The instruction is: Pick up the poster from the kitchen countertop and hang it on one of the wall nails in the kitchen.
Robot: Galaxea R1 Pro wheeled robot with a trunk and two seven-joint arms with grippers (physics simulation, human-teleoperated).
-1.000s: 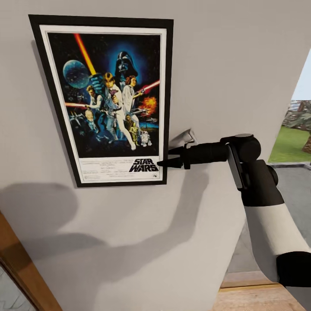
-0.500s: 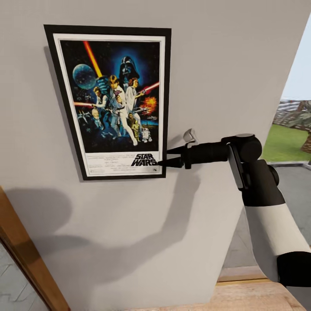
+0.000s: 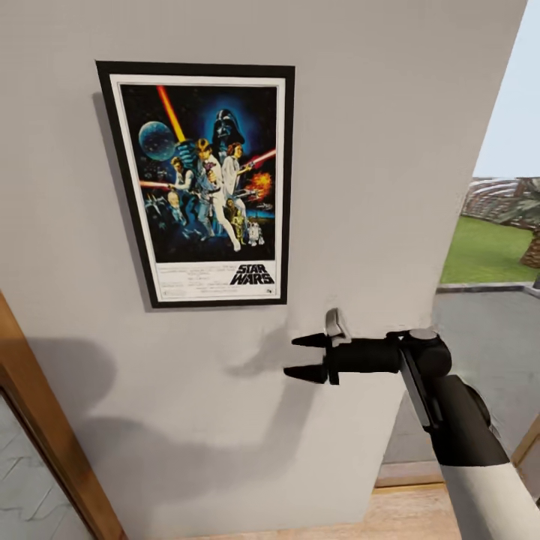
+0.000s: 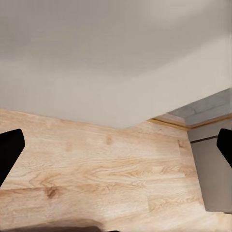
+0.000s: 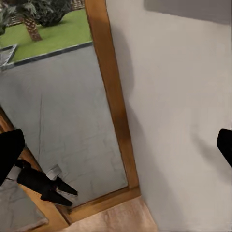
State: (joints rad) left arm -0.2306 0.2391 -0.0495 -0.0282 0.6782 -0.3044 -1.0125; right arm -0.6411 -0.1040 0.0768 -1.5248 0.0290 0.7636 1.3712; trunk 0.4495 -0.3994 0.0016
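Note:
The poster (image 3: 206,184), black-framed with the black "STAR WARS" logo at its foot, hangs flat and upright on the light-grey wall (image 3: 390,135). My right gripper (image 3: 294,356) is open below the poster's lower right corner, clear of the frame, with its fingers pointing left along the wall. In the right wrist view its fingers (image 5: 9,152) stand wide apart over wall and door frame. My left gripper (image 4: 117,150) is open and empty over a wooden floor (image 4: 106,169). Any nail is hidden behind the poster, and the countertop is out of view.
A wooden door frame (image 3: 52,435) slants up at the lower left. To the right the wall ends at an opening onto grey paving and a lawn (image 3: 487,251). Wooden floor (image 3: 405,517) lies at the wall's foot.
My right gripper has come off the poster's lower right edge and dropped below it. The poster stays on the wall. The head view has shifted as well.

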